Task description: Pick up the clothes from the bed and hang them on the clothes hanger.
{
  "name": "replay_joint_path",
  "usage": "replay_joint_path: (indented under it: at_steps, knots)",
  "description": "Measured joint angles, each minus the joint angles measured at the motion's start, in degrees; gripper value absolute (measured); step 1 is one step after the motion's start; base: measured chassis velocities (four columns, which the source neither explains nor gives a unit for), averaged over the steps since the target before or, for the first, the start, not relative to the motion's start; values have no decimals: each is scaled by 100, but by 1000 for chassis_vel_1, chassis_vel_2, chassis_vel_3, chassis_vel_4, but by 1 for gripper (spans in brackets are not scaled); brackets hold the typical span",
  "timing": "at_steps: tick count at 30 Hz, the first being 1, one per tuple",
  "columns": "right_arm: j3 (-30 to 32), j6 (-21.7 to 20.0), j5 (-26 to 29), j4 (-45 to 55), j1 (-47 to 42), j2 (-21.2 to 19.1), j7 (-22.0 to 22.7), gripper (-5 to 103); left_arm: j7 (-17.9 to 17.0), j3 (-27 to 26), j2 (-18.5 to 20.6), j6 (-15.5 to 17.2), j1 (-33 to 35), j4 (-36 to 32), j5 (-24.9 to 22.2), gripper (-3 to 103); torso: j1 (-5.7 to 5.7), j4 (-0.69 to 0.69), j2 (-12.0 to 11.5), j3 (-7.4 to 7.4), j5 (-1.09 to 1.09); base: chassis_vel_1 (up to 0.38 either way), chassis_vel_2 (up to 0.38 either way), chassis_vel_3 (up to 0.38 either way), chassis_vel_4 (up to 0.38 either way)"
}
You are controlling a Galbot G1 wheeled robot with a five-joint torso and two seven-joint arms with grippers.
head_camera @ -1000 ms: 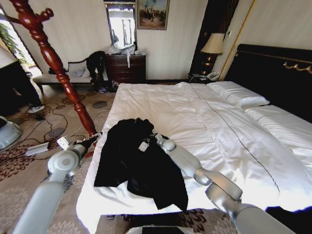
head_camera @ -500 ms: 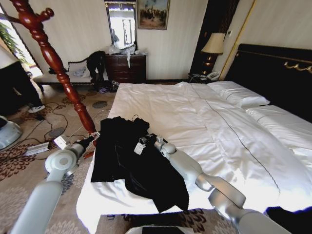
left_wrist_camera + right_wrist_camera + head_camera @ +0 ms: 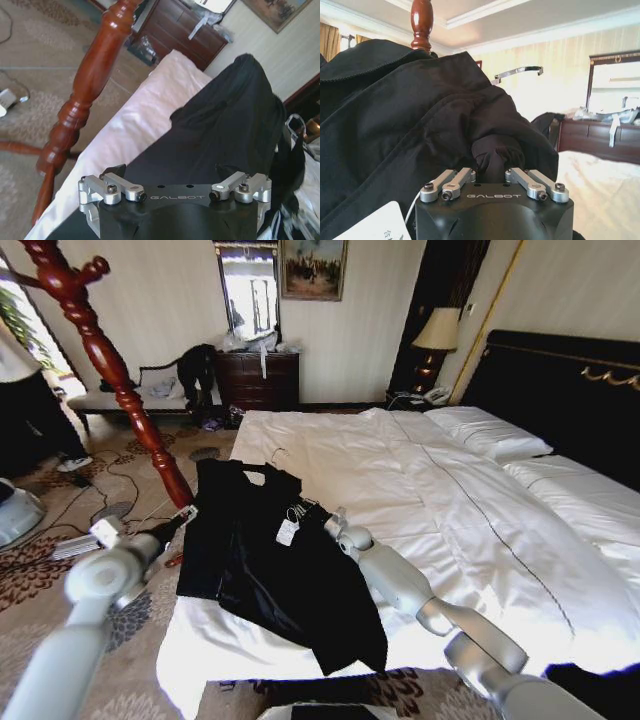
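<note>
At the near left corner of the bed (image 3: 420, 490): one long black garment, the clothes (image 3: 270, 560), partly raised off the white sheet, its lower half trailing on the mattress.

Right gripper (image 3: 330, 523): at the collar end, jaws pinching a bunched knot of black cloth, seen close in the right wrist view (image 3: 496, 156).

Left gripper (image 3: 188, 514): at the garment's left edge beside the bed's side; its jaws are wide open just above the dark fabric, holding nothing.

Clothes hanger (image 3: 105, 360): glossy reddish-brown turned pole, standing on the carpet just left of the bed.

Handling note, as judgement: lift both ends evenly, keep the cloth taut, clear the hem off the sheet before swinging towards the pegs.

Appearance: matte black shell, faintly shiny lining, small white tag (image 3: 287, 531) near the collar, thin metal hook (image 3: 517, 73) above.
</note>
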Motion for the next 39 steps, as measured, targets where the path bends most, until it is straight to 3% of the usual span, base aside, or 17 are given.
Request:
replay_joint_path:
  at_steps: [4, 7, 11, 14, 16, 20, 26, 28, 33, 39]
  knots:
    - [70, 170, -227, -110, 0, 26, 0, 19, 48, -451, -113, 57, 572, -271, -159, 100, 0, -1, 0, -1, 1, 0, 0, 0, 0]
    - [72, 197, -308, -131, -7, 27, -2, 19, 55, -473, -135, 29, 571, -267, -172, 100, 0, -5, 0, 0, 0, 0, 0, 0, 0]
    - [66, 227, -428, -115, -51, 36, 50, 19, 11, -74, -93, -119, 146, -211, -153, 100, 0, -7, 0, 0, -1, 0, 0, 0, 0]
    - [32, 307, -694, -73, -93, 31, 183, 19, 205, 533, 229, -193, -225, -200, 375, 100, 2, -8, 0, 0, 1, 0, 0, 0, 0]
    - [29, 328, -750, -73, -98, 31, 194, 19, 226, 575, 265, -198, -241, -195, 434, 100, 1, -7, 0, 0, 0, 0, 0, 0, 0]
    - [-20, 549, -1381, -83, -187, 83, 339, 19, 320, 893, 761, -271, -299, -195, 959, 100, 1, -4, 0, 1, 0, 0, 0, 0, 0]
    - [-55, 660, -1791, -130, -233, 226, 626, 19, 25, 903, 1164, -309, -410, -260, 1009, 100, 1, -5, 0, 0, 0, 0, 0, 0, 0]
    - [-54, 704, -2003, -148, -248, 303, 802, 19, -78, 1010, 1281, -330, -395, -226, 1260, 100, 2, -5, 0, 1, 0, 0, 0, 0, 0]
    - [-38, 835, -2414, -154, -312, 437, 1029, 19, -237, 1209, 1236, -339, -402, -108, 1603, 100, 2, -5, 0, 0, -1, 0, 0, 0, 0]
    - [-108, 921, -2595, -240, -345, 508, 1098, 19, -277, 1260, 1229, -318, -652, 24, 1499, 100, 1, -4, 0, 0, -1, 0, 0, 0, 0]
